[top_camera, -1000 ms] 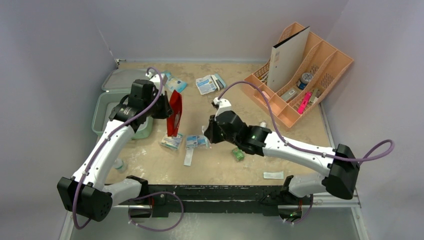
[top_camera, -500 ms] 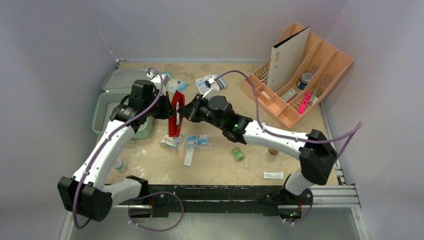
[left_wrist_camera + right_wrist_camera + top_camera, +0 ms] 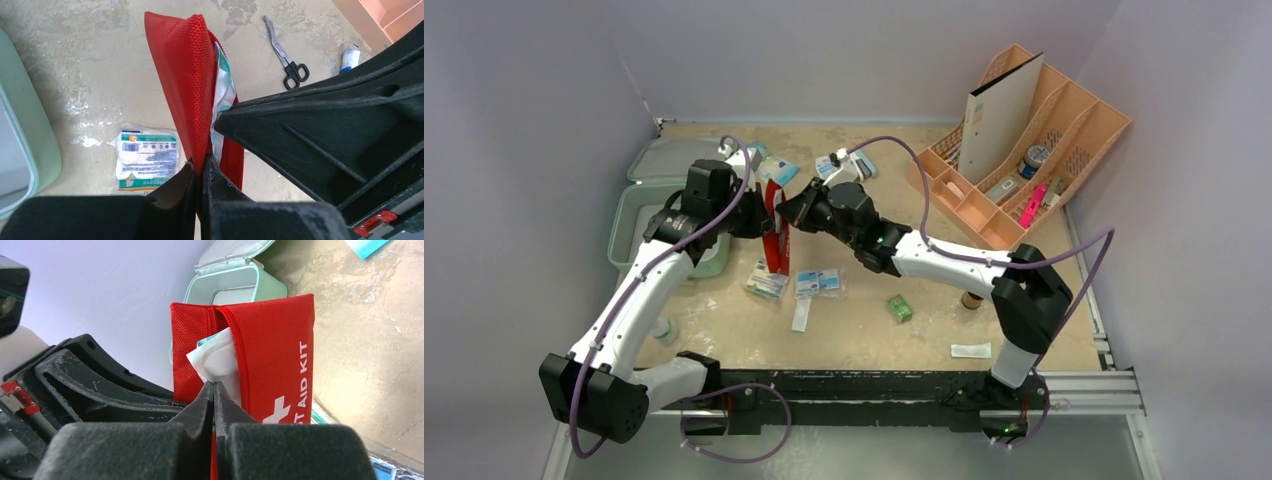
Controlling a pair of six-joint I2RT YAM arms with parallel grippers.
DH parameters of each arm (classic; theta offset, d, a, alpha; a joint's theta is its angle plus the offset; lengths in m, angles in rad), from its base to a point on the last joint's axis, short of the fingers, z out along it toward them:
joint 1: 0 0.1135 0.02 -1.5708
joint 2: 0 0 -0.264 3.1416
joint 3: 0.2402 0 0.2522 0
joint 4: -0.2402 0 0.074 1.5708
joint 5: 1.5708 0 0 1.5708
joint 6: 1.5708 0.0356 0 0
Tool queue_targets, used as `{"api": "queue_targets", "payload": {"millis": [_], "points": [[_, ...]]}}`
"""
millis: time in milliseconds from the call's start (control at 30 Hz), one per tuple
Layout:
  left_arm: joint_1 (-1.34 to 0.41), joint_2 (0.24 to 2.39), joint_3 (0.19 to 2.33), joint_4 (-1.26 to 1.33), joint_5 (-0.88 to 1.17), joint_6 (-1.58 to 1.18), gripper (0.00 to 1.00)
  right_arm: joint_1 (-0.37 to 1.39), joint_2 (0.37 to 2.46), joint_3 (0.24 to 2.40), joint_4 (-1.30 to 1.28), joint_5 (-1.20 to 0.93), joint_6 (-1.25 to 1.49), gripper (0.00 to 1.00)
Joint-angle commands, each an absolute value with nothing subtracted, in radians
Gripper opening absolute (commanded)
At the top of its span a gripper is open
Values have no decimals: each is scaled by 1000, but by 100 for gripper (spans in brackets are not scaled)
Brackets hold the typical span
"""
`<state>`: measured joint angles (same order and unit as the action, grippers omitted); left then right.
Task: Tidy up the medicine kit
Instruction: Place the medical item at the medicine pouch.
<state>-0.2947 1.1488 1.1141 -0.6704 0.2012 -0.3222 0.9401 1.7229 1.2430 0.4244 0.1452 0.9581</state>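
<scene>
The mint-green medicine kit [image 3: 629,235] lies open at the table's left, its lid [image 3: 664,158] folded back; it also shows in the right wrist view [image 3: 230,282]. My left gripper [image 3: 200,167] is shut on the edge of a red first aid pouch [image 3: 182,75] and holds it upright beside the kit. The pouch's mouth gapes with a white and teal packet [image 3: 215,357] sticking out. My right gripper [image 3: 214,386] is shut on that packet at the pouch's mouth [image 3: 776,240]. In the top view the two grippers meet at the pouch, left [image 3: 759,222] and right [image 3: 786,212].
Two packets [image 3: 769,283] [image 3: 819,282] and a white strip [image 3: 801,312] lie under the pouch. A small green box [image 3: 900,308], a brown bottle [image 3: 971,300] and a flat strip [image 3: 971,350] lie at front right. The peach organizer [image 3: 1064,130] stands back right. Scissors [image 3: 286,55] lie behind.
My right arm has swung left and back from the packets at mid-table to the pouch's open mouth. The left arm has kept the pouch upright, nearly still.
</scene>
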Motion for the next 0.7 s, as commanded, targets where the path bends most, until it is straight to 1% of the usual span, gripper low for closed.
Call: {"api": "queue_targets", "payload": {"millis": [0,67,167,233,367,500,667], "points": [[-290,1126,1112,-637,199,-330,0,939,1727,1318,389,187,934,0],[-290,1126,1112,-637,194,-331,0,939,1734,1332,362,178,924,0],[-290,1126,1112,-640,184,-331,0,939,1745,1371,269,174,914,8],[-290,1125,1112,-642,174,-331,0,939,1745,1391,220,176,907,10],[-290,1127,1114,-647,156,-331,0,939,1740,1428,129,200,883,6],[-290,1123,1116,-650,149,-331,0,941,1740,1431,96,170,884,0],[-290,1120,1116,-651,137,-331,0,955,1735,1442,53,168,863,0]]}}
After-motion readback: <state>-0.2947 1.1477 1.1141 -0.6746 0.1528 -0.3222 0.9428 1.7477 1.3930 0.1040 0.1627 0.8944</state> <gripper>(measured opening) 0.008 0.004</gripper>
